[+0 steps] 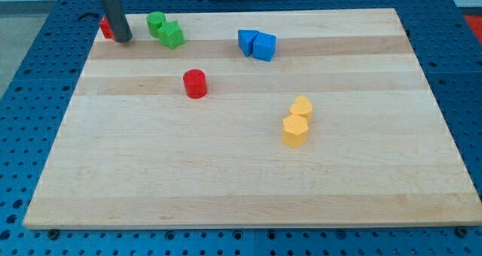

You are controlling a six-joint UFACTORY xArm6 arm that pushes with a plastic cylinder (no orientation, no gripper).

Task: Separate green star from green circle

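The green circle and the green star sit touching each other near the view's top left of the wooden board, the star just right of and below the circle. My tip rests on the board to the left of both green blocks, a short gap from them. A red block is partly hidden behind the rod, just left of my tip.
A red cylinder stands below and right of the green pair. Two blue blocks touch each other at top centre. Two yellow blocks sit together right of centre. The board's top left corner is close to my tip.
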